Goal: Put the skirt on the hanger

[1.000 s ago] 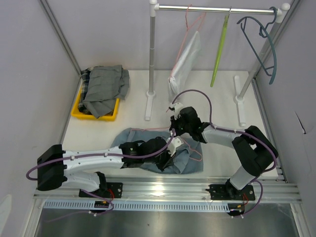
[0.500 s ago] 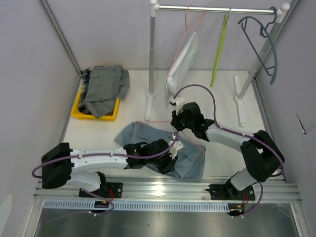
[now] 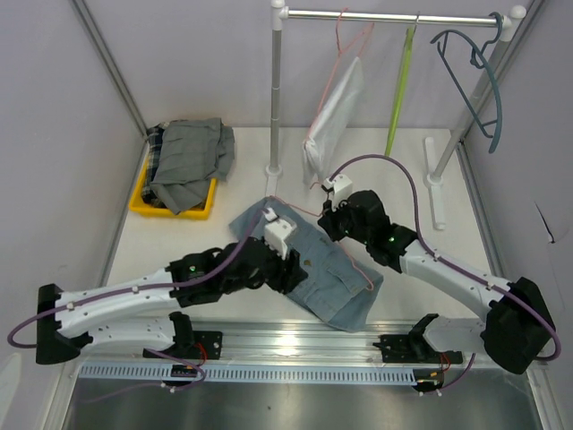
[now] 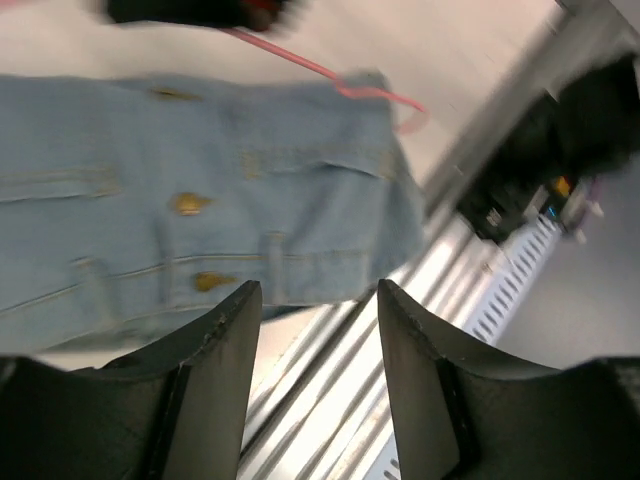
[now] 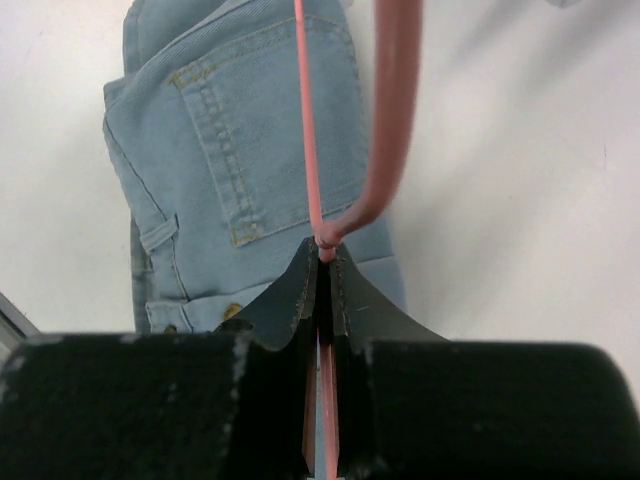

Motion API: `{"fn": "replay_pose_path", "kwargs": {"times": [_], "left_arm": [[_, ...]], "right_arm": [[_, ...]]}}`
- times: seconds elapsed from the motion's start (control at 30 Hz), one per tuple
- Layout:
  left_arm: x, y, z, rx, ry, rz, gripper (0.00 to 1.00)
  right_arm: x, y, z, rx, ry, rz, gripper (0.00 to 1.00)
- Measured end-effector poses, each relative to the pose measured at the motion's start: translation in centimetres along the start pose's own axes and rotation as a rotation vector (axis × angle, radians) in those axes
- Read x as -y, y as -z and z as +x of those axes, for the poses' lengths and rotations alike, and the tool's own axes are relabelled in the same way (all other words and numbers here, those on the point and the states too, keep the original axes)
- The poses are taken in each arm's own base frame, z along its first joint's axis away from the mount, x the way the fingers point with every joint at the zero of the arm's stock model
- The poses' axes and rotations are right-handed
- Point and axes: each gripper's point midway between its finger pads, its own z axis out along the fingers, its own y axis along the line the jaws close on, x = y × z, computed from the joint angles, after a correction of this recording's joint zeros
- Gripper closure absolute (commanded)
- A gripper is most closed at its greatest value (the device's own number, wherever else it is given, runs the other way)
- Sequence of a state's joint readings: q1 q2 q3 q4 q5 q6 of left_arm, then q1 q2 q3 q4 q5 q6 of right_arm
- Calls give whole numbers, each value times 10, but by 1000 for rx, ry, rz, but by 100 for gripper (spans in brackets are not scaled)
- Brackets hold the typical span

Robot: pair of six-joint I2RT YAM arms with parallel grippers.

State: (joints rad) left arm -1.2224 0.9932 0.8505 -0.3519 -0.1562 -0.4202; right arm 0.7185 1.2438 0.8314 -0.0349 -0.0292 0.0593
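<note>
At centre frame, the denim skirt (image 3: 327, 278) lies spread out.
Right gripper (image 5: 322, 262) pinches the pink hanger (image 5: 395, 100); left gripper (image 4: 315, 295) hovers over the skirt, fingers wide.

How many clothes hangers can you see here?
4. Three hang on the metal rail: a thin pink wire hanger, a lime-green hanger and a teal plastic hanger. Another pink hanger, by the blue denim skirt, is clamped in the right gripper.
</note>
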Motion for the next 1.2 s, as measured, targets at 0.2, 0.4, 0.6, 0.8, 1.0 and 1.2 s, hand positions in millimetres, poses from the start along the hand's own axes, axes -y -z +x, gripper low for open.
{"fn": "replay_pose_path", "kwargs": {"times": [0.2,0.4,0.6,0.8,1.0,1.2], "left_arm": [[-92,26,-36,114,205,-438,44],[-152,29,-25,68,258,-682,44],[-164,35,-60,130,286,-714,44],[-145,43,-113,234,265,-625,43],[-123,51,-163,318,240,-532,43],[-115,48,-161,292,227,-486,43]], "right_arm": [[-11,27,-2,-14,0,-8,100],[-28,62,-29,10,-11,-43,100],[-40,101,-51,30,-39,-75,100],[-42,155,-96,89,-83,-72,100],[-34,217,-152,173,-158,-2,100],[-21,253,-170,162,-204,85,100]]}}
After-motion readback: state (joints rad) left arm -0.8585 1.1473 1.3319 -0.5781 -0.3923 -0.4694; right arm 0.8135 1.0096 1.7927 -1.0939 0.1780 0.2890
